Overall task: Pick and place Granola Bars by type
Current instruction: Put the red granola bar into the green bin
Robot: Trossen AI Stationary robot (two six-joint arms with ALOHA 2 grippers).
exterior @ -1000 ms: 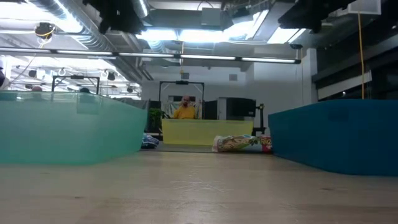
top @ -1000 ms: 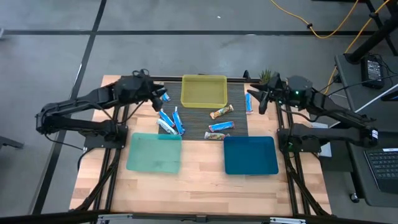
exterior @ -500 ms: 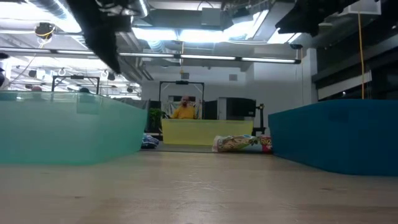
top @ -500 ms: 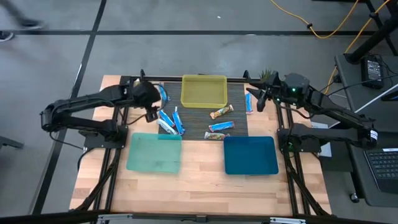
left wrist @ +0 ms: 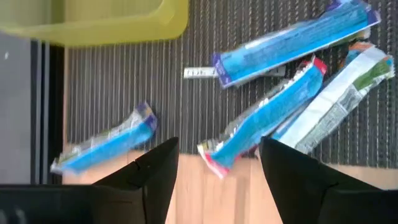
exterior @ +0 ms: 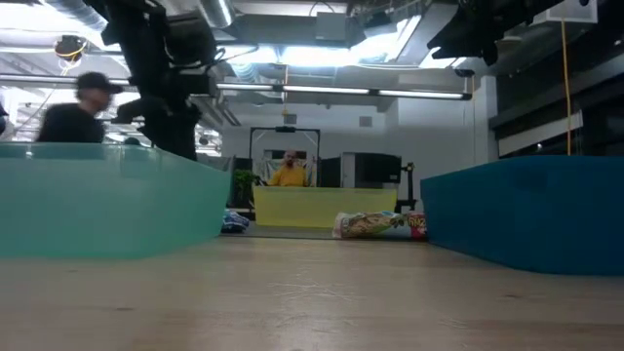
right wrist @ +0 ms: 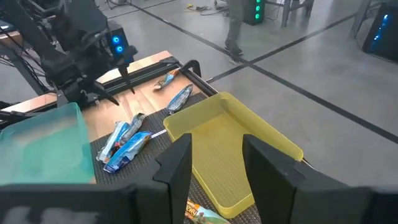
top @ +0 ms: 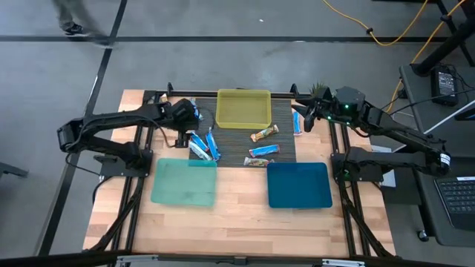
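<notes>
Left gripper [left wrist: 214, 168] hangs wide and empty over blue bars [left wrist: 264, 121]; a white label [left wrist: 199, 73] beyond is unreadable. Right gripper [right wrist: 214, 163], part-open and empty, faces the yellow tray [right wrist: 233, 134].

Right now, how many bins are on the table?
3. The yellow bin sits at the far middle, between the two arms. The teal bin is on the left arm's side and the dark blue bin on the right arm's side. None looks hidden.

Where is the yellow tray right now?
In the high view the yellow tray sits at the table's far edge, centred between the two arms, on the dark ribbed mat, with blue bars on its left.
</notes>
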